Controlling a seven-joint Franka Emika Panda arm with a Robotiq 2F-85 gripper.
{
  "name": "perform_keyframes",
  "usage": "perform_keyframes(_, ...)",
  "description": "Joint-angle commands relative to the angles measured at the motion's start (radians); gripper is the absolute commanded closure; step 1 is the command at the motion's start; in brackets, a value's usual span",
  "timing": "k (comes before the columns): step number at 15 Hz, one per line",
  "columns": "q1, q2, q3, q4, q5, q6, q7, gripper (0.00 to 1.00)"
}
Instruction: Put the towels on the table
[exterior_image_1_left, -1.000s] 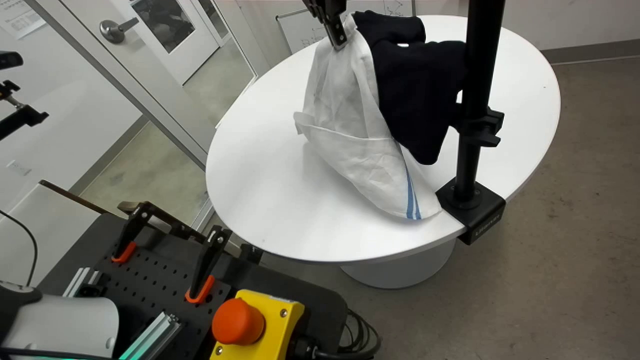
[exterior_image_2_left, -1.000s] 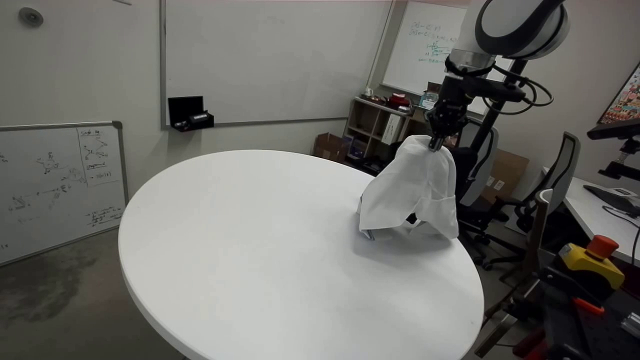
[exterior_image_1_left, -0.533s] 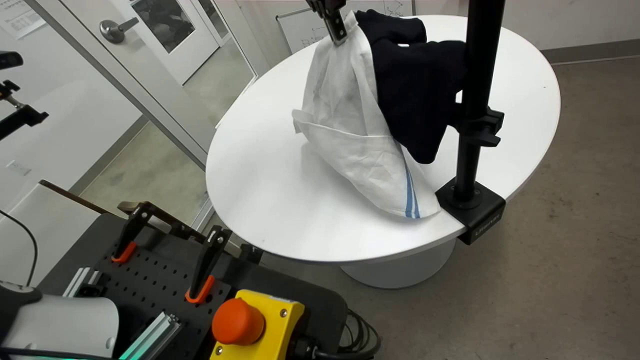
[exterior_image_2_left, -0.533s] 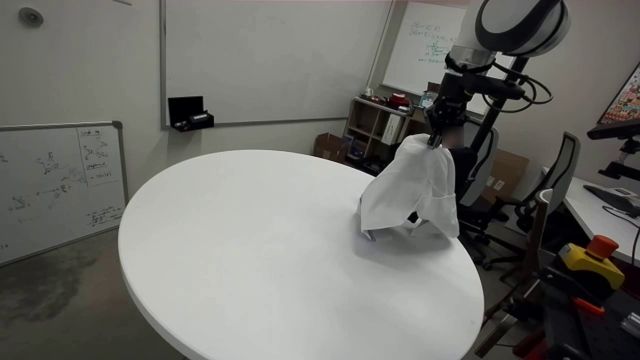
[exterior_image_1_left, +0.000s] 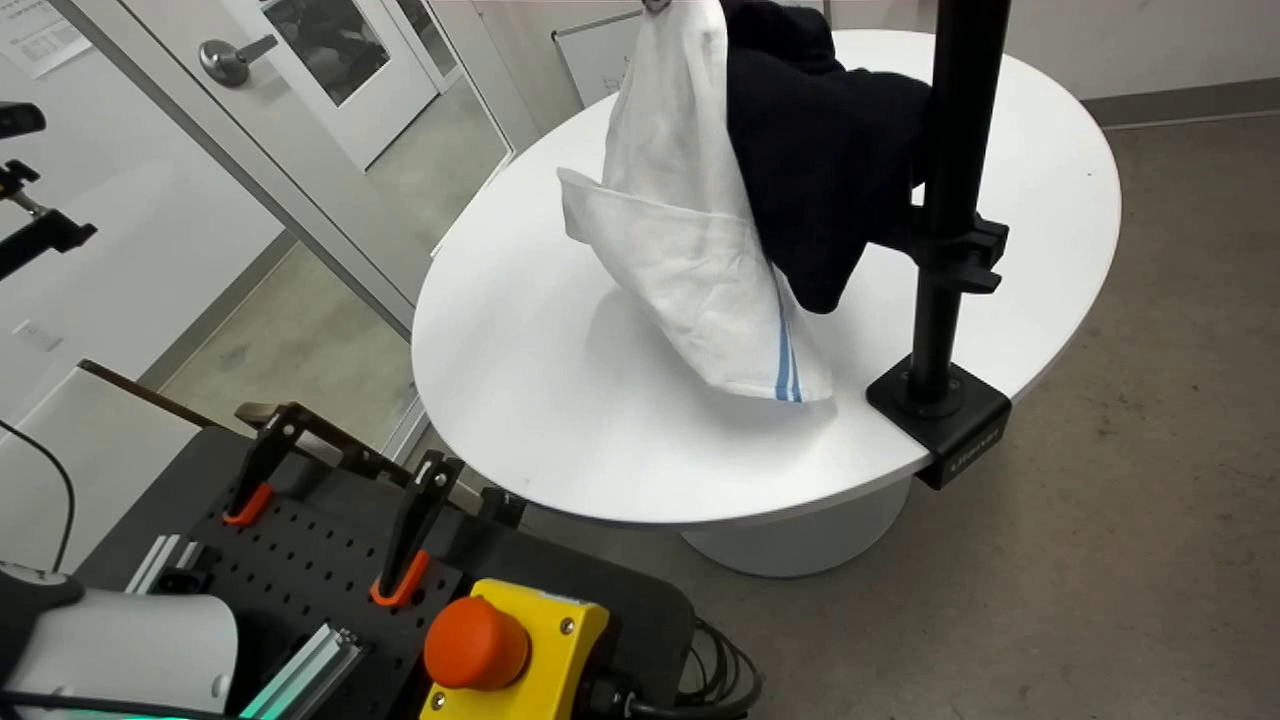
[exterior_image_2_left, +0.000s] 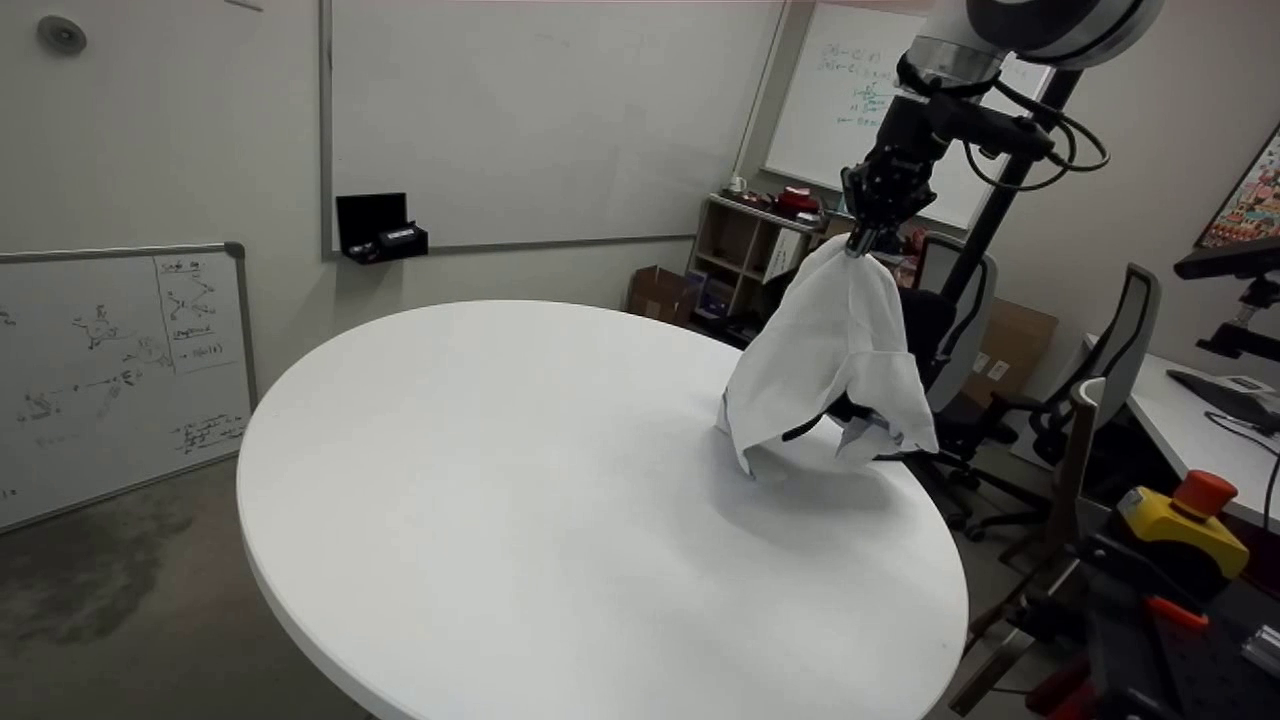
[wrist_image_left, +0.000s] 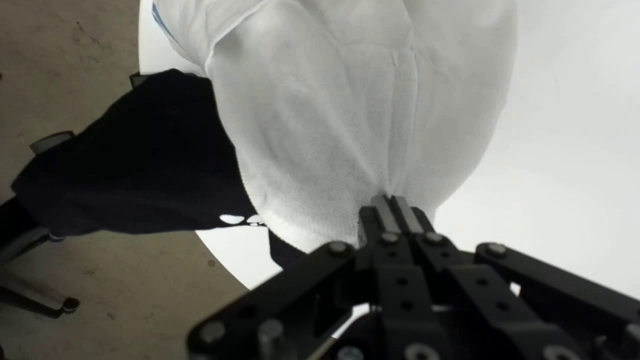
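- White towel (exterior_image_2_left: 835, 340): hanging in loose folds from my gripper (wrist_image_left: 391, 201), over the round table (exterior_image_1_left: 520, 380).
- My two fingers are drawn tightly together, with a small bunch of this cloth caught between the tips; in the wrist view the creases fan out from that pinch.
- In an exterior view the cloth runs up to the top of the frame, where only a sliver of my gripper shows at its peak.
- Its blue-striped corner hangs low on the side toward the clamp stand (exterior_image_1_left: 955, 180), with a shadow on the tabletop beneath. I cannot tell whether any of the hem touches the table.
- Black towel (exterior_image_1_left: 815, 160): between the white one and the post of the stand, its lowest point hanging down over the tabletop. What bears it is hidden from me.
- From my wrist it spreads out beside the white towel and covers part of the table's rim; small white patches near one edge are too unclear to name.
- The stand's base (exterior_image_1_left: 945, 405) sits on the table's edge.
- Apart from the table, a yellow box (exterior_image_1_left: 555, 645) with an orange button (exterior_image_1_left: 475, 643) is beside a perforated board (exterior_image_1_left: 320, 545).
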Motion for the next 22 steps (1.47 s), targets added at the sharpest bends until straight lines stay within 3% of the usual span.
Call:
perform_keyframes(1,0.015,-0.063,0.009,-0.006,0.025,-0.005,0.002,1.0)
perform_keyframes(14,0.022,-0.251,0.06,-0.021,0.063,0.052,-0.012,1.0)
perform_keyframes(22,0.1,-0.406,0.139,-0.017,0.143,0.203,-0.112,1.0)
